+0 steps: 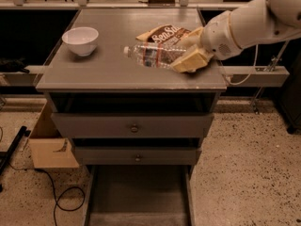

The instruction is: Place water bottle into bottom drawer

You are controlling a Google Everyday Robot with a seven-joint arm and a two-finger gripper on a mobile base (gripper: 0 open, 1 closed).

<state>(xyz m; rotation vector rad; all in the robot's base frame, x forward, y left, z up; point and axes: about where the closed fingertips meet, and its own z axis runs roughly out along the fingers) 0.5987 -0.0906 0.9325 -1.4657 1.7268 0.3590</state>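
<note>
Clearly, the gripper [189, 51] was clamped on the water bottle [153, 55], level over the tabletop [94, 74]; lowering it into the open bottom drawer [138, 197] was not yet done.

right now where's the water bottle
In the camera view the water bottle lies sideways over the cabinet top, gripped by the tool, right of the white bowl, in front of the snack bag.

Just a white bowl [80, 40] by the tabletop's [117, 74] left edge, snack bag [162, 34] back-right behind the tool [187, 50], cardboard box [49, 145] on floor [244, 173].
</note>
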